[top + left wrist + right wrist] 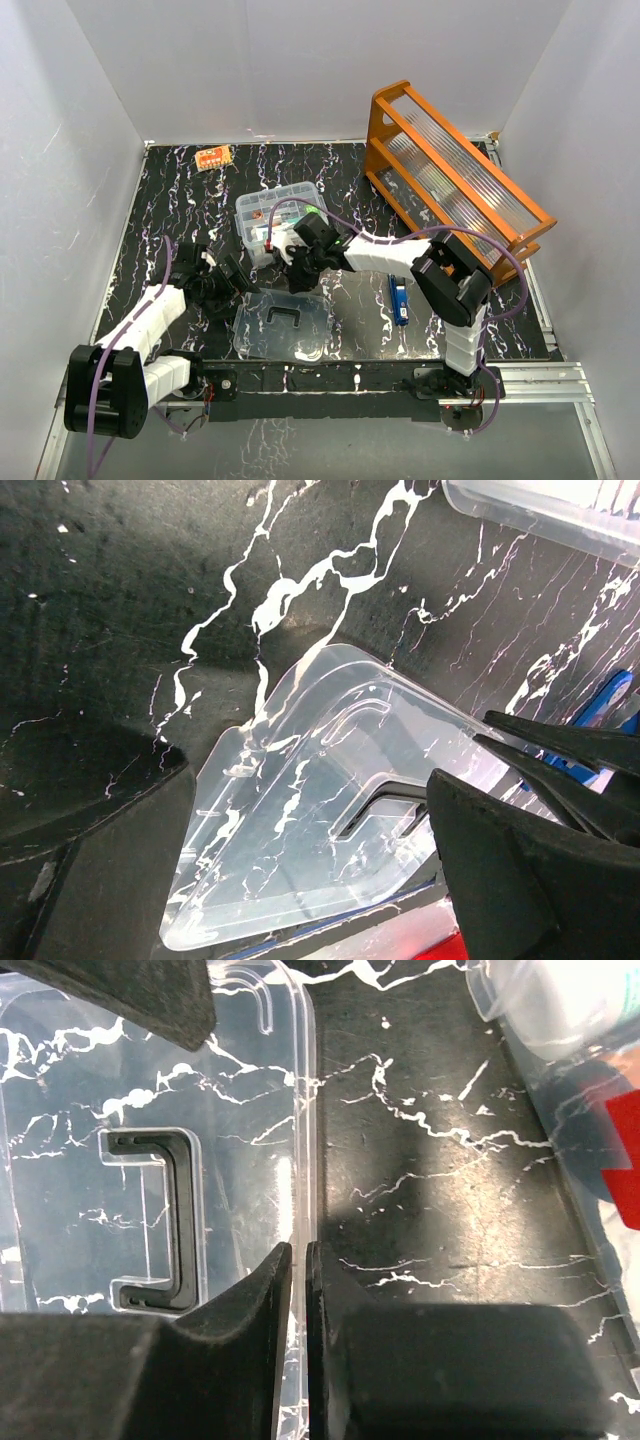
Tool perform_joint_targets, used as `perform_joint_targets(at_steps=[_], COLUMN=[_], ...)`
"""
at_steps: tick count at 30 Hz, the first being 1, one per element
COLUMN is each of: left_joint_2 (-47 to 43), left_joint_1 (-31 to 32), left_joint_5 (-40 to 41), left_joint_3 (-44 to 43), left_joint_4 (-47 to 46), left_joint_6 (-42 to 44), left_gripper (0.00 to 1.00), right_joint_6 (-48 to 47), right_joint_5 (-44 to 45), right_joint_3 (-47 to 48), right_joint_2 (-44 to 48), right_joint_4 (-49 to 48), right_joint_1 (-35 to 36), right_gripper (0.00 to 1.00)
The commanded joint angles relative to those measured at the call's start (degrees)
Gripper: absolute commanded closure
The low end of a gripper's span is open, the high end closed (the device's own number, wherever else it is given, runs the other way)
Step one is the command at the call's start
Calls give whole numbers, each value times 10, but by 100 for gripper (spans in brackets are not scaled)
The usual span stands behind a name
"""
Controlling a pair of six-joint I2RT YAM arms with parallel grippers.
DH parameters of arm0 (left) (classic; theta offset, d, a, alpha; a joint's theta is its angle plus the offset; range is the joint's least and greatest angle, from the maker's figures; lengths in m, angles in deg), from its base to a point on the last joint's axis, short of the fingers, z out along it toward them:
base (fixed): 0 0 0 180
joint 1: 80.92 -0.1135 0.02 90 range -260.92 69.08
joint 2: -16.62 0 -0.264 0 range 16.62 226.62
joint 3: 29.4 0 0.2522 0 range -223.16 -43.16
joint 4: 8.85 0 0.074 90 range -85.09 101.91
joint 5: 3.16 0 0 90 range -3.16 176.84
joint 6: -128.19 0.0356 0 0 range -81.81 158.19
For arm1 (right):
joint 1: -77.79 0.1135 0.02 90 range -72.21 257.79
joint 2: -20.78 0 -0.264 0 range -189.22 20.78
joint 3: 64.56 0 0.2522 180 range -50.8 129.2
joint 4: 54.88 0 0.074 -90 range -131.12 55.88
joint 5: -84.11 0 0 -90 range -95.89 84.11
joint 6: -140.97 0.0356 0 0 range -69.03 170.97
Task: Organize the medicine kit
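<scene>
Clear plastic lid (150, 1110) lies flat on the counter (430, 1160), just in front of the open box (244, 222). Right fingers (250, 1300) pinch its thin rim; left fingers (100, 870) hang spread above it. So shallow a grip on slick plastic could slip, dropping the lid askew.

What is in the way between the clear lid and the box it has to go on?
Nothing visible. Only a bare strip of table lies between the lid and the box. The right gripper is closed on the lid's edge nearest the box, and the blue thing lies off to the side.
</scene>
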Motion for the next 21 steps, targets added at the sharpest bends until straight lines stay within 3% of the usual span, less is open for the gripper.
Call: perform_joint_targets(at_steps=[1, 5, 9, 15, 21], left_joint_2=[-23, -34, -34, -21, 27], left_joint_1=[3, 3, 3, 3, 5], left_joint_5=[18, 33, 34, 7, -18], left_joint_3=[-3, -8, -12, -13, -19], left_joint_4=[27, 34, 34, 3, -23], left_joint_6=[-9, -11, -4, 14, 31], left_gripper=[1, 1, 1, 1, 6], right_joint_6=[2, 53, 168, 339, 538], right_joint_5=[-9, 50, 124, 202, 274], right_joint_3=[20, 16, -19, -123, -208], right_joint_2=[32, 42, 81, 205, 318], right_joint_4=[-10, -22, -53, -87, -8], right_joint_1=[-5, -4, -4, -4, -4], right_gripper=[88, 72, 53, 42, 37])
